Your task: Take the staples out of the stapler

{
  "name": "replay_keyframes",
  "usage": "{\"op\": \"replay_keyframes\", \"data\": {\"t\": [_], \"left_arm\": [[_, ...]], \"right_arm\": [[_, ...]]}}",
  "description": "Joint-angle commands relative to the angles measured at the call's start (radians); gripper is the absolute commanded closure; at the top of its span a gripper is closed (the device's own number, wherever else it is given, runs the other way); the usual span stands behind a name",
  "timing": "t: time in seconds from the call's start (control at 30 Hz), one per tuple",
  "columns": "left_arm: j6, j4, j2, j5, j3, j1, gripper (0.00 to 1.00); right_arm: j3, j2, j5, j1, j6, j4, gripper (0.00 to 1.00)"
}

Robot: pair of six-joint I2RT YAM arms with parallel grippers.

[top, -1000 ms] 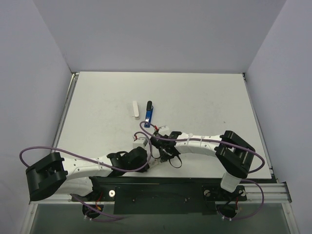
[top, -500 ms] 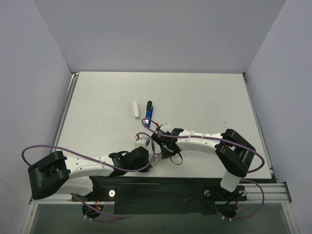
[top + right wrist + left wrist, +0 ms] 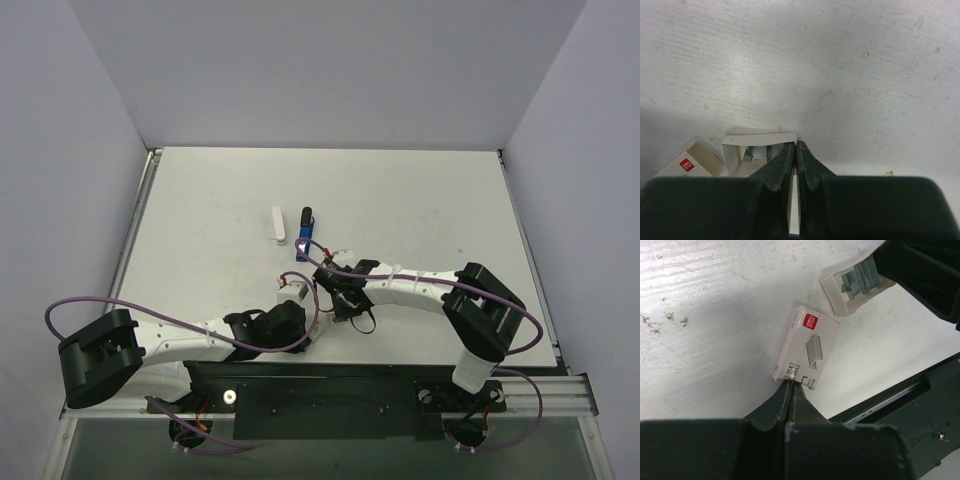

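The small blue stapler (image 3: pixel 305 237) with a black far end lies mid-table in the top view. A pale stick of staples (image 3: pixel 279 224) lies just left of it, apart from it. Neither shows in the wrist views. My left gripper (image 3: pixel 791 382) is shut on the near edge of a flat white staple-box sleeve (image 3: pixel 807 349). My right gripper (image 3: pixel 796 145) is shut on the side wall of an open cardboard tray (image 3: pixel 760 138). Both grippers sit well nearer the arm bases than the stapler.
The tray (image 3: pixel 837 292) holds grey spare staple strips (image 3: pixel 860 282) and lies just beyond the sleeve (image 3: pixel 291 289). A black rail (image 3: pixel 900 400) runs along the table's near edge. Grey walls close off the left, far and right sides.
My right arm has shifted slightly right and away from the bases, taking the tray with it. The left arm drew in a little. Stapler and staples have not moved.
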Motion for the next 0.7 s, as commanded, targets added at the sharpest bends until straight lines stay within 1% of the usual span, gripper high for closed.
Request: {"op": "replay_keyframes", "data": {"t": [0.0, 0.47, 0.67], "left_arm": [[0.012, 0.000, 0.009, 0.002, 0.015, -0.006, 1.00], [0.009, 0.008, 0.002, 0.002, 0.003, -0.006, 1.00], [0.008, 0.011, -0.002, -0.001, -0.002, -0.006, 1.00]], "right_arm": [[0.020, -0.001, 0.033, -0.007, 0.016, -0.024, 1.00], [0.063, 0.037, 0.011, 0.016, 0.036, -0.018, 1.00], [0.051, 0.033, 0.007, 0.028, 0.034, -0.020, 1.00]]}}
